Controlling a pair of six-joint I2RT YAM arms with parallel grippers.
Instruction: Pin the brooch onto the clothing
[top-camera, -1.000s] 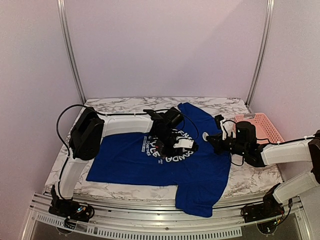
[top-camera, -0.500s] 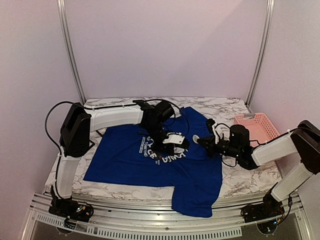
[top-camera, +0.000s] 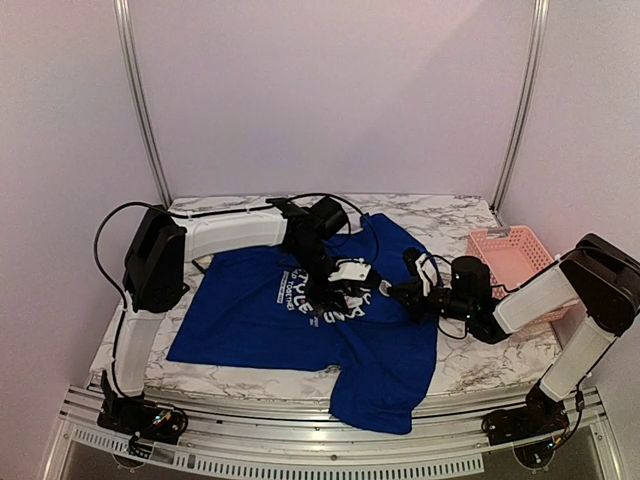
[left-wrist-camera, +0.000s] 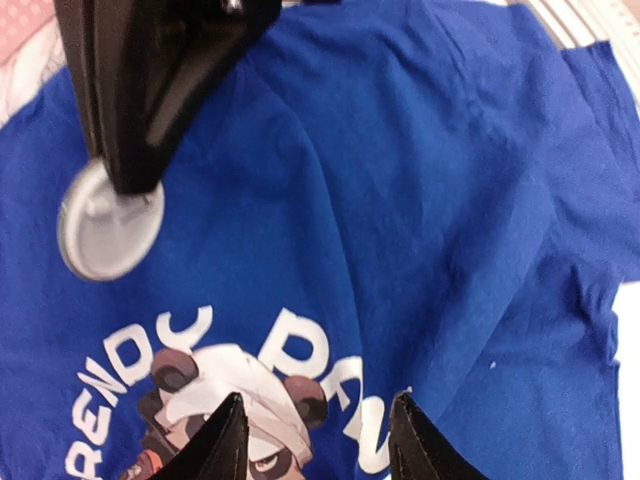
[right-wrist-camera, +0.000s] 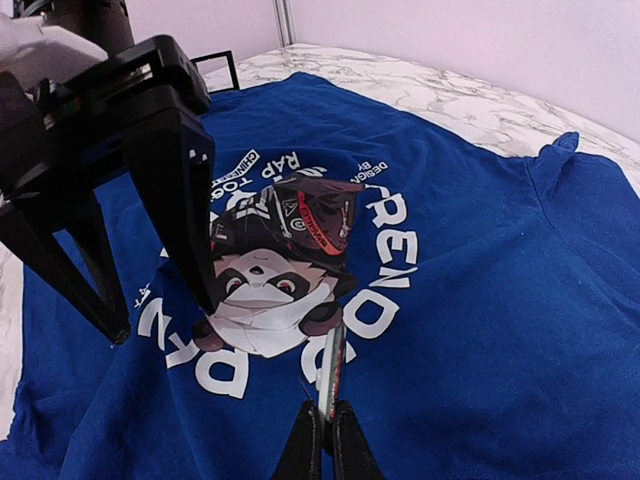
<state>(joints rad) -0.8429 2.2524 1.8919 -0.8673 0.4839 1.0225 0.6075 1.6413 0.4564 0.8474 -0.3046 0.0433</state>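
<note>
Clamping the brooch (right-wrist-camera: 331, 372) edge-on beside the clothing's (right-wrist-camera: 480, 280) panda print (right-wrist-camera: 270, 270) for pinning, the right gripper (right-wrist-camera: 322, 412) faces the left gripper (left-wrist-camera: 318, 396), spread open.

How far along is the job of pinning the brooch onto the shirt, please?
Done: the shirt is spread on the table, and the brooch is picked up, gripped in the shut right pincer. In hand: it is held edge-on over the shirt by the panda print, with the left pincer open over that print. Left: the brooch is not yet fastened to the shirt.
</note>
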